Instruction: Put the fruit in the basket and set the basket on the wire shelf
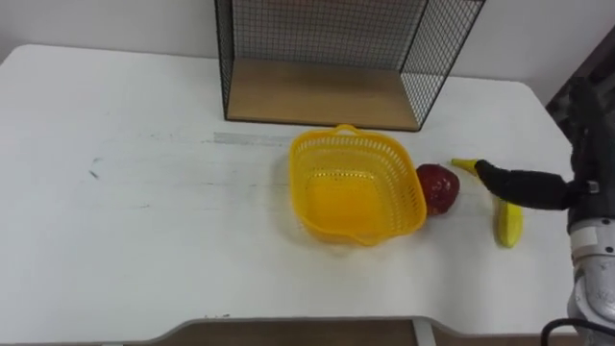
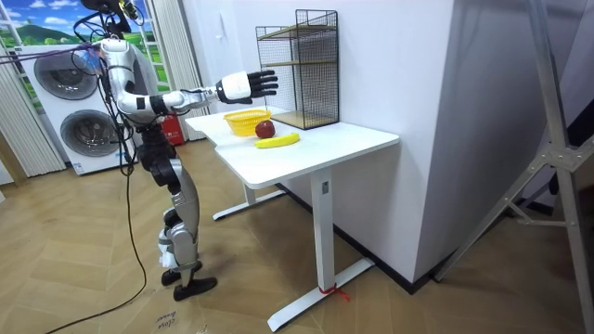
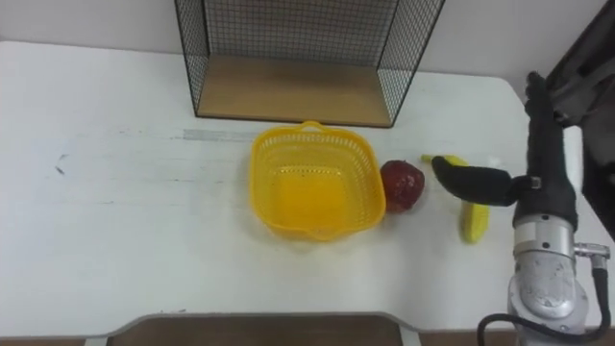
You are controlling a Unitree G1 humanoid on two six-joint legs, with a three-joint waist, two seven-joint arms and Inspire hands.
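A yellow plastic basket (image 1: 302, 185) stands empty in the middle of the white table (image 1: 144, 211). A red apple (image 1: 437, 188) lies against the basket's right side. Further right lies a banana (image 1: 508, 224), pointing toward me. My right hand (image 3: 544, 188) hovers open well above and to the right of the banana, fingers straight and thumb stretched left over the banana's far end. It holds nothing. The black wire shelf (image 1: 327, 91) with a wooden floor stands behind the basket at the table's far edge. In the room view, I stand at the table's side with the right arm (image 2: 243, 86) reaching out over the fruit.
The table's left half is bare, with a faint mark (image 1: 93, 173) on it. A strip of tape (image 1: 252, 139) lies before the shelf. The table's right edge runs close beside the banana. Washing machines (image 2: 79, 130) stand behind me.
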